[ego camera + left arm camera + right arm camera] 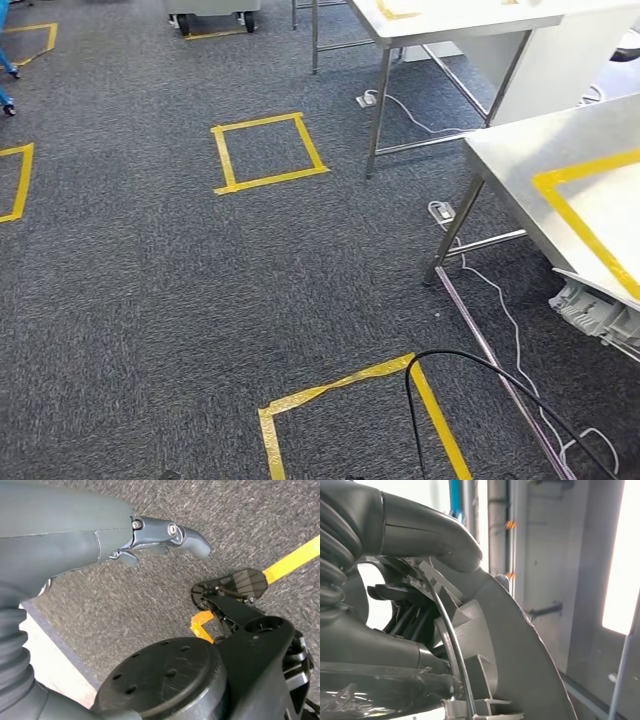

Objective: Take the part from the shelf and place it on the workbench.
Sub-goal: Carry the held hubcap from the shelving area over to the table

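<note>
Right hand [414,630] clamped around the grey part [508,645], thumb over its top edge. Left hand [113,535] hanging above the grey carpet [151,600], fingers out straight, holding nothing. Workbench [528,160] off to the right with yellow tape [573,215] on it.

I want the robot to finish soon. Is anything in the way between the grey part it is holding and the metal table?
Nothing visible blocks it. The right hand holds the grey part, whose edge shows beside the workbench; the taped top there looks bare.

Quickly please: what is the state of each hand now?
Left hand: holds nothing, fingers apart, open.
Right hand: grips the grey part.
</note>
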`<state>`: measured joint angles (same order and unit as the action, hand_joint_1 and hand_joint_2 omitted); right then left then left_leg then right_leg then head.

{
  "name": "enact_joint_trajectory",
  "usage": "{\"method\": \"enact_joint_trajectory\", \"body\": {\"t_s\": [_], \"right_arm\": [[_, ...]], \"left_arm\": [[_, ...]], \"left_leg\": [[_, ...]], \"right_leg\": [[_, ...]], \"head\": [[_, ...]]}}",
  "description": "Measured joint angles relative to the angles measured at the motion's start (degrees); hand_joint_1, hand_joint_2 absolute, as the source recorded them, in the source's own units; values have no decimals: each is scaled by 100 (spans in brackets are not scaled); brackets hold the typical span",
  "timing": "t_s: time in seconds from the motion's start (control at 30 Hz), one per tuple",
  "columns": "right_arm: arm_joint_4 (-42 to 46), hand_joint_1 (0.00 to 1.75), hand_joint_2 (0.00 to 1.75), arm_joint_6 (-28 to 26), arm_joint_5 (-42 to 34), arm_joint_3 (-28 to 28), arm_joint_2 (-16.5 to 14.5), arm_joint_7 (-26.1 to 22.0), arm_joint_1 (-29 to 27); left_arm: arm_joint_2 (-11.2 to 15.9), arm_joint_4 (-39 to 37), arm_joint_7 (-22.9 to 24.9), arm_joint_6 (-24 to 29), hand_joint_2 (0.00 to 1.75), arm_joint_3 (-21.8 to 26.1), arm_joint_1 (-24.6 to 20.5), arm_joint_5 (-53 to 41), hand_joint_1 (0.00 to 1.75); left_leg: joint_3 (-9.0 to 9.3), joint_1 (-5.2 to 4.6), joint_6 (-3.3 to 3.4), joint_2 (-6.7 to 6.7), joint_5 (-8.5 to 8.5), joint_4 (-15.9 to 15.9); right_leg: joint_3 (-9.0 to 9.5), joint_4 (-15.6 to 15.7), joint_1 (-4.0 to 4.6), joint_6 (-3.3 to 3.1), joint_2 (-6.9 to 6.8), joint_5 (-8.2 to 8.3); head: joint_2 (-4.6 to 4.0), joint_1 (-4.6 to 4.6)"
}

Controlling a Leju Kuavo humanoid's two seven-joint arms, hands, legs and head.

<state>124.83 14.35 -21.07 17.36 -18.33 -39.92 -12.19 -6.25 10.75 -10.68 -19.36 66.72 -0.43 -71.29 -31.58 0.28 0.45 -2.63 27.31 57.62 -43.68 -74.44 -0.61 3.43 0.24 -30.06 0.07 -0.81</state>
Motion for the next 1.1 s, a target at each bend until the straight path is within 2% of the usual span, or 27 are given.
{"method": "enact_joint_trajectory", "body": {"t_s": [0.03, 0.1, 0.17, 0.23, 0.27, 0.3, 0.33, 0.4, 0.43, 0.47, 0.5, 0.53, 0.57, 0.6, 0.63, 0.7, 0.73, 0.77, 0.8, 0.83, 0.9, 0.93, 0.97, 1.0, 1.03, 1.07, 1.1], "right_arm": [[12, 175, 175, -61, 95, 2, 1, 1, 10], [61, 175, 175, -215, 305, 3, 2, 0, 53], [132, 175, 175, -429, 537, 8, 2, 1, 99], [221, 175, 175, -685, 814, 15, 2, 2, 121], [282, 175, 175, -819, 978, 18, 2, 3, 129], [351, 175, 175, -955, 1148, 21, 2, 2, 151], [425, 175, 175, -1103, 1333, 23, 3, 1, 185], [561, 175, 175, -1463, 1680, -1, 20, -2, 251], [614, 175, 175, -1705, 1839, -42, 38, -2, 274], [662, 175, 175, -1997, 1985, -110, 65, -2, 289], [707, 175, 175, -2350, 2128, -209, 111, -2, 306], [749, 175, 175, -2742, 2270, -336, 181, -2, 320], [784, 175, 175, -3159, 2412, -496, 281, -2, 330], [811, 175, 175, -3541, 2539, -681, 403, -2, 337], [829, 175, 175, -3827, 2637, -870, 535, -2, 345], [860, 175, 175, -4140, 2754, -1191, 757, -3, 358], [872, 175, 175, -4236, 2788, -1307, 849, -3, 360], [882, 175, 175, -4377, 2828, -1406, 932, 1, 354], [884, 175, 175, -4578, 2880, -1509, 1031, 10, 353], [878, 175, 175, -4809, 2943, -1620, 1142, 20, 359], [846, 175, 175, -5203, 3110, -1848, 1356, 40, 378], [826, 175, 175, -5303, 3199, -1928, 1428, 43, 381], [808, 175, 175, -5353, 3296, -1978, 1476, 38, 377], [796, 175, 175, -5374, 3383, -2002, 1507, 30, 371], [790, 175, 175, -5388, 3456, -2012, 1533, 20, 367], [787, 175, 175, -5397, 3518, -2019, 1555, 11, 365], [788, 175, 175, -5401, 3557, -2023, 1572, 7, 367]], "left_arm": [[0, 0, 4, -1, 175, 1, -4, -3, 0], [5, 0, 4, -1, 175, 2, -10, -14, 0], [20, 0, -3, -1, 175, 4, -11, -49, 0], [32, 0, -16, -1, 175, 5, -18, -95, 0], [33, 0, -25, 0, 175, 5, -28, -110, 0], [33, 0, -29, 0, 175, 5, -36, -123, 0], [30, 0, -33, 0, 175, 5, -45, -135, 0], [21, 0, -37, -1, 175, 7, -41, -173, 0], [17, 0, -37, -1, 175, 9, -31, -197, 0], [17, 0, -36, -1, 175, 11, -18, -217, 0], [20, 0, -37, -2, 175, 15, -10, -231, 0], [23, 0, -42, -2, 175, 21, -9, -245, 0], [26, 0, -49, -3, 175, 28, -12, -262, 0], [27, 0, -59, -3, 175, 35, -16, -279, 0], [26, 0, -68, -3, 175, 42, -18, -294, 0], [26, 0, -83, -4, 175, 51, -27, -309, 0], [26, 0, -88, -4, 175, 54, -38, -311, 0], [24, 0, -94, -5, 175, 55, -54, -314, 0], [24, 0, -100, -4, 175, 56, -67, -317, 0], [24, 0, -107, -3, 175, 57, -72, -323, 0], [29, 0, -119, 2, 175, 59, -54, -354, 0], [31, 0, -127, 7, 175, 60, -37, -373, 0], [32, 0, -138, 16, 175, 61, -25, -391, 0], [33, 0, -151, 25, 175, 62, -18, -401, 0], [33, 0, -162, 32, 175, 62, -19, -407, 0], [32, 0, -170, 37, 175, 62, -21, -408, 0], [31, 0, -173, 38, 175, 62, -23, -407, 0]], "left_leg": [[21, 0, -14, -74, 18, 0], [80, -21, -67, -197, 64, 1], [126, -57, -123, -295, 105, 5], [153, -65, -164, -406, 124, -10], [162, -54, -194, -408, 147, -10], [145, -42, -221, -331, 201, 39], [67, -32, -244, -194, 314, 211], [-275, -24, -252, 109, 642, 887], [-493, -26, -244, 185, 777, 1274], [-656, -28, -234, 219, 812, 1526], [-730, -29, -222, 243, 730, 1584], [-709, -28, -208, 270, 551, 1446], [-599, -22, -196, 339, 317, 1145], [-464, -9, -192, 482, 106, 789], [-335, 12, -192, 613, -22, 464], [-202, 25, -178, 760, -80, 131], [-176, 20, -149, 705, -68, 89], [-164, 14, -110, 631, -80, 77], [-152, 12, -72, 563, -91, 62], [-142, 14, -32, 487, -102, 45], [-130, 0, 14, 335, -99, 35], [-128, -11, 29, 250, -91, 36], [-126, -18, 33, 164, -85, 36], [-123, -21, 34, 82, -79, 37], [-116, -22, 30, 6, -71, 37], [-102, -22, 19, -65, -61, 37], [-82, -28, 0, -128, -47, 37]], "right_leg": [[158, 278, -5, 1, -50, 162], [595, 1026, 13, -5, -327, 444], [806, 1393, 44, -65, -494, 512], [788, 1417, 60, -148, -377, 511], [778, 1428, 56, -180, -305, 518], [774, 1438, 48, -210, -236, 526], [775, 1449, 36, -242, -165, 534], [779, 1457, 26, -287, -22, 537], [781, 1457, 28, -304, 65, 536], [785, 1457, 31, -312, 159, 535], [792, 1457, 32, -313, 259, 534], [803, 1457, 29, -311, 358, 534], [814, 1456, 22, -306, 448, 534], [816, 1450, 21, -290, 532, 533], [803, 1430, 23, -269, 619, 529], [760, 1420, 16, -203, 779, 537], [735, 1432, 4, -166, 856, 549], [719, 1441, -5, -133, 868, 557], [688, 1398, 4, -105, 766, 525], [614, 1254, 18, -80, 592, 432], [333, 638, 43, -44, 184, 87], [163, 276, 41, -28, 87, -83], [44, 13, 40, -18, 44, -177], [15, -72, 40, -13, 22, -173], [104, 62, 39, -13, -2, -69], [297, 384, 41, -19, -62, 96], [532, 789, 52, -34, -204, 242]], "head": [[0, 1], [0, -1], [0, 14], [0, 31], [0, 33], [0, 37], [0, 49], [0, 81], [0, 92], [0, 95], [0, 95], [0, 95], [0, 96], [0, 96], [1, 92], [1, 87], [1, 86], [1, 87], [1, 77], [0, 61], [0, 35], [0, 35], [0, 36], [0, 36], [0, 36], [0, 34], [0, 33]]}}
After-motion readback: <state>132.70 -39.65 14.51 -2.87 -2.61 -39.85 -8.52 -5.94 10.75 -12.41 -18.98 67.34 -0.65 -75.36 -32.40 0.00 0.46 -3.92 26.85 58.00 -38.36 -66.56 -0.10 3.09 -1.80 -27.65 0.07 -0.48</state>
